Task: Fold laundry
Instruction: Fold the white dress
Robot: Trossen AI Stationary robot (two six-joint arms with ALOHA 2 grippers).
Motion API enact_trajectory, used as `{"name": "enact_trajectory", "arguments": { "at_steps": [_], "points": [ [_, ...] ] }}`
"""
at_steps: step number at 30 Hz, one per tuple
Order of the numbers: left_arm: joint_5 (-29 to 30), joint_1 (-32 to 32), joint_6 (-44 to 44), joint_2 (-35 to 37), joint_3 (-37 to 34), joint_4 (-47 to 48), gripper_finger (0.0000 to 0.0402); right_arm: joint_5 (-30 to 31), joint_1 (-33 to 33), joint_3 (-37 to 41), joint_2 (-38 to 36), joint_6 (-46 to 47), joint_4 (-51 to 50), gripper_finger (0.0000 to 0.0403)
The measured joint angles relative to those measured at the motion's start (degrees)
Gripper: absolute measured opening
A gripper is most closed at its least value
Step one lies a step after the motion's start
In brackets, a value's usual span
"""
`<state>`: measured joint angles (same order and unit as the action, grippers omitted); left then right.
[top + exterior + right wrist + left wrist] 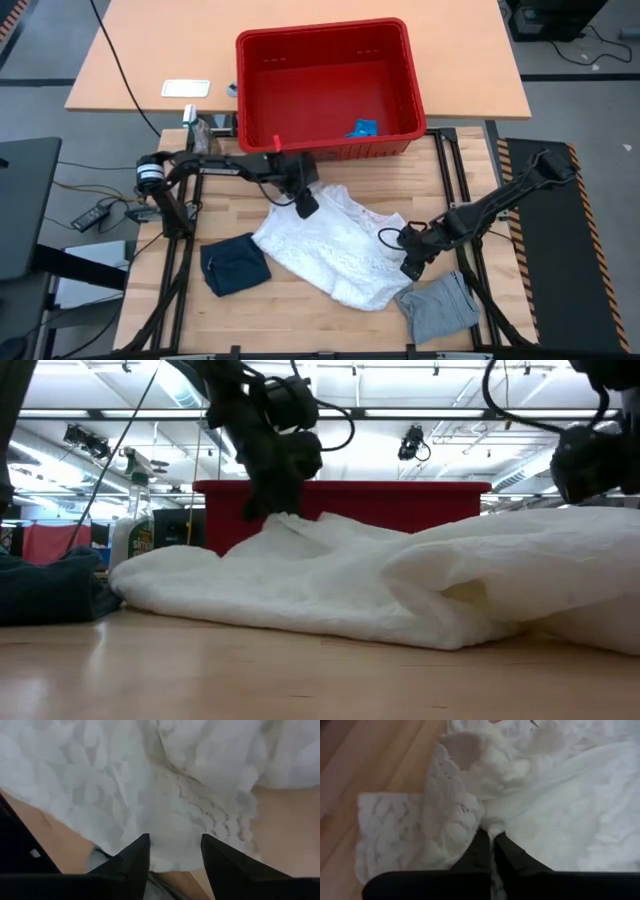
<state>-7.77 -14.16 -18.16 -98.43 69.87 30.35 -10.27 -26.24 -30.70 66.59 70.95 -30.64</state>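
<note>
Left wrist view: left gripper (492, 836) pinches the white cloth's (570, 795) edge.

View: I'm looking down past my right gripper (175, 842) at cloth lying on the table (287, 827)
Right gripper: I see both dark fingers (131, 862) with a clear gap between them, tips spread, nothing held in the gap
Position: tips sit just above the edge of the white crinkly cloth (165, 785); I can't confirm contact
White cloth: fills most of the view, lacy knit texture, a fold line running across it, hem edge just ahead of the tips
Grey cloth (100, 860): a small bit showing beside one finger, at the white cloth's edge
Table: bare wood visible on both sides of the white cloth
</note>
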Motion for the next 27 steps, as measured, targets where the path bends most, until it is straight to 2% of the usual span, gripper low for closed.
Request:
{"name": "enact_trajectory", "arguments": {
  "at_steps": [4, 9, 11, 13, 17, 21, 27],
  "points": [
    [0.5, 1.0, -1.0, 0.5, 0.0, 2.7, 0.0002, -0.5, -1.0, 4.0, 0.0, 2.9, 8.0, 0.0205],
    [0.8, 2.6, -1.8, 0.5, 0.0, 3.8, 0.0001, 2.9, -1.4, 8.7, 1.1, 5.3, 17.3, 0.0212],
    [1.8, 3.0, -1.8, 0.5, 0.0, 4.3, 0.0001, 2.9, -1.3, 10.2, 1.8, 6.4, 19.5, 0.0192],
    [2.4, 3.2, -1.8, 0.5, 0.0, 5.4, 0.0001, 2.3, -1.3, 11.0, 2.4, 6.0, 19.8, 0.0153],
    [3.1, 2.9, -1.9, 0.5, 0.0, 7.4, 0.0001, 0.2, -1.3, 11.1, 2.0, 3.1, 18.9, 0.0028],
    [3.5, 2.4, -1.9, 0.6, 0.0, 7.6, 0.0023, -0.1, -0.9, 8.8, 0.4, 2.4, 17.9, 0.0013],
    [3.6, 1.6, -2.0, 0.6, 0.0, 5.8, 0.0105, 0.0, -0.9, 3.6, -2.5, -0.5, 13.6, 0.0006]
  ]
}}
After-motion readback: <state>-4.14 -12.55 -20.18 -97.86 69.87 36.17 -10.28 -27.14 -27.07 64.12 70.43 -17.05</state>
